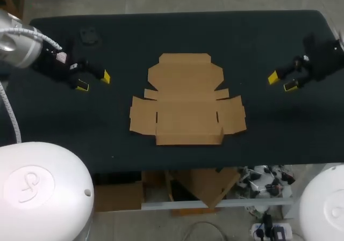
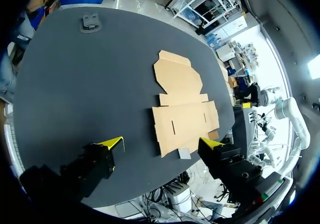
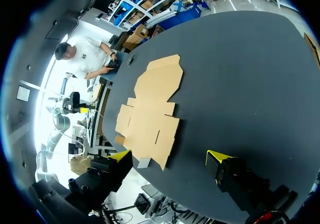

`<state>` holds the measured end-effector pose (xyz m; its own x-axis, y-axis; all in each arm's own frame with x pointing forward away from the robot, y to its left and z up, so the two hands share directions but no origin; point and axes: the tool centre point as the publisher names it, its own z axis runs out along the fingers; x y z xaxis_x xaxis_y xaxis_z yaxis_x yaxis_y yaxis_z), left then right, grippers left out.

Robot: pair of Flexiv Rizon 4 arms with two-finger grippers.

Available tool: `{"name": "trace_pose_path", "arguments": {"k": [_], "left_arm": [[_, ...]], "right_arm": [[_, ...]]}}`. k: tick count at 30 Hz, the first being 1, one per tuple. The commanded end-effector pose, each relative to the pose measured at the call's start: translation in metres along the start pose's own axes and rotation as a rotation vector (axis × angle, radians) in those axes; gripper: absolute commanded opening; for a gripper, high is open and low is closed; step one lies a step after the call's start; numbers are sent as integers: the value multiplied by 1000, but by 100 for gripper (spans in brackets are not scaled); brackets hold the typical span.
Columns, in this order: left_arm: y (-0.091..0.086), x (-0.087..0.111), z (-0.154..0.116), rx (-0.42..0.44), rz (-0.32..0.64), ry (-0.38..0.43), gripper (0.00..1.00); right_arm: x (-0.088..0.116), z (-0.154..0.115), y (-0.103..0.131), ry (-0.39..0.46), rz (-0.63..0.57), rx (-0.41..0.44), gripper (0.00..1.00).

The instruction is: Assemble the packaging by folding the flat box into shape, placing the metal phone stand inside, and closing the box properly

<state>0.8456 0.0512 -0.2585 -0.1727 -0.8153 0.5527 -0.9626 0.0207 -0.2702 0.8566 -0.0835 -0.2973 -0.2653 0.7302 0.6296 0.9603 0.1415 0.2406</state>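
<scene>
The flat, unfolded brown cardboard box (image 1: 188, 99) is laid at the middle of the black-covered table (image 1: 258, 42), flanked well apart by the left gripper (image 1: 94, 81) and the right gripper (image 1: 282, 82), both spread wide and grasping nothing, while the small dark metal phone stand (image 2: 91, 22) is set near the far left corner.

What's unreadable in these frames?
- Phone stand: head view, dark on the black table, shape unclear.
- Flat box underside: hidden in every view, since it lies flat.
- Right arm: mostly cut off by the head view's edge.
</scene>
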Motion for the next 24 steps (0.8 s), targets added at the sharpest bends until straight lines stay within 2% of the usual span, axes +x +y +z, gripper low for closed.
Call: {"name": "trace_pose_path", "arguments": {"k": [1,12,19,20,21,22,23,24], "left_arm": [[-16,2,4,-22,-12,-16,100],[-51,-9,14,-31,-30,0,100],[-63,-15,15,-22,-77,-7,100],[-65,-16,16,-17,-85,-14,77],[-66,-17,18,-17,-88,-11,47],[-66,-18,18,-17,-90,-8,16],[-67,-19,20,-15,-91,-8,0],[-67,-21,22,-15,-92,-3,0]], "right_arm": [[-4,1,12,-9,8,5,100],[-21,2,49,-4,1,17,100],[-22,1,63,5,4,18,100],[-22,1,65,3,5,17,100],[-23,2,67,8,4,18,100],[-23,3,69,9,4,20,73],[-24,5,70,6,9,22,48],[-24,7,72,5,12,23,38]]}}
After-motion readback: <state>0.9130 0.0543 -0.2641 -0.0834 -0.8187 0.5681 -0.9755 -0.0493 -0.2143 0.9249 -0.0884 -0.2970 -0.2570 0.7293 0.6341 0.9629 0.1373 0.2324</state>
